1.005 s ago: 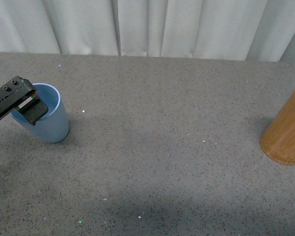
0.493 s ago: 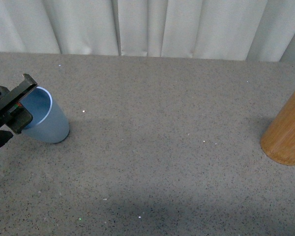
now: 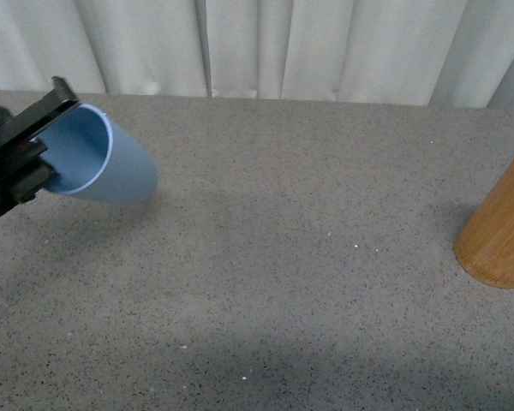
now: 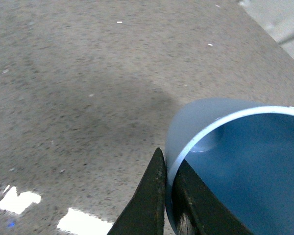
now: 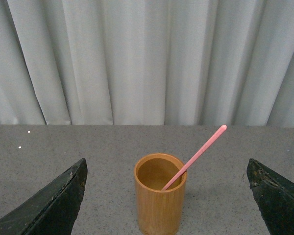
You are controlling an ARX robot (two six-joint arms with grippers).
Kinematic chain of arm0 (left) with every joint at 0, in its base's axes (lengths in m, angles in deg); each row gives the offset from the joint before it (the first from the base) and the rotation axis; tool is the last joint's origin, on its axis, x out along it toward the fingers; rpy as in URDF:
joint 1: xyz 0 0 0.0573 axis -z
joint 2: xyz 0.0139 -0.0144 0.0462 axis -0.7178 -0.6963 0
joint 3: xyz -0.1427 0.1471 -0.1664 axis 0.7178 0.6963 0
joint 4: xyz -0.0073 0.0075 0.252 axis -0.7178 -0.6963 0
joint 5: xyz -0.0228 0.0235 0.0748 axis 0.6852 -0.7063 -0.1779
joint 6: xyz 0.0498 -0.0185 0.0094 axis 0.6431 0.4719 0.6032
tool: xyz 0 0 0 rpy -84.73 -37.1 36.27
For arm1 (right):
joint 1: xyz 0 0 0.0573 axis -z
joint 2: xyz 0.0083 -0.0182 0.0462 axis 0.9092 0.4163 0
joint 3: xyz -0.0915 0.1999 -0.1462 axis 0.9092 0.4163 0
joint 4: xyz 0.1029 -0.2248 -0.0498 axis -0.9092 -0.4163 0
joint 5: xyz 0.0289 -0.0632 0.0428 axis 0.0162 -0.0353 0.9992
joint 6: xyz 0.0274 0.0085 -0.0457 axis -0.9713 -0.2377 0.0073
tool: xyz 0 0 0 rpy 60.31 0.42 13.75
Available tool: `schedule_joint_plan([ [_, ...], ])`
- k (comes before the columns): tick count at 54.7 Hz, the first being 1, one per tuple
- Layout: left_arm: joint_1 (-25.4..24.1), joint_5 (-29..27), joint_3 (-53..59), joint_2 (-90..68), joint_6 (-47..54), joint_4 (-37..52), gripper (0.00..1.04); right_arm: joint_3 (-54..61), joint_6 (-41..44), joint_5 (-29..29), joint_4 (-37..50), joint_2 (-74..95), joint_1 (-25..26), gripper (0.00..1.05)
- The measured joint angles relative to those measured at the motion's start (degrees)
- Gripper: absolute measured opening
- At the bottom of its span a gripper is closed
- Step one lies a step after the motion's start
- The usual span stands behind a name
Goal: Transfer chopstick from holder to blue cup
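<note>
1. Clamped at the rim by the left gripper (image 3: 36, 137): the blue cup (image 3: 120, 163), tipped nearly sideways above the table (image 3: 283, 274) (one finger inside the wall, one outside).
2. Spread wide on the right gripper (image 5: 166, 164), gripping nothing: both jaws, with the holder (image 5: 159, 210) framed between them, further off.
3. Leaning in the holder, knob end up past the rim: the chopstick (image 5: 196, 155).
4. Well apart across the table: cup far left, holder far right.

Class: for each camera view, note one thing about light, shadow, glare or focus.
Front view: a soft shadow darkens the near table. Left wrist view: white glare patches on the table, dark shadow beside the blue cup. Right wrist view: even light; holder and chopstick sharp.
</note>
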Motion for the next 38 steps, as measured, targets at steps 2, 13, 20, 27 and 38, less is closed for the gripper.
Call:
schedule_joint_plan([
  [2,1.09,0.74,-1.46,-0.39,1.97,-0.48,0.04,0.00,0.00,0.00,0.00,0.00,0.00,0.95],
  [13,7.26,3.76,-7.37,-3.58,8.59,-3.67,0.04,0.00,0.00,0.00,0.00,0.00,0.00,0.95],
  [20,11.15,5.57,-8.37,-4.61,11.87,-5.64,0.04,0.00,0.00,0.00,0.00,0.00,0.00,0.95],
  [27,14.03,6.32,-8.28,-5.20,14.10,-6.36,0.04,0.00,0.00,0.00,0.00,0.00,0.00,0.95],
  [38,16.50,6.23,-6.84,-5.97,16.41,-6.47,0.04,0.00,0.00,0.00,0.00,0.00,0.00,0.95],
])
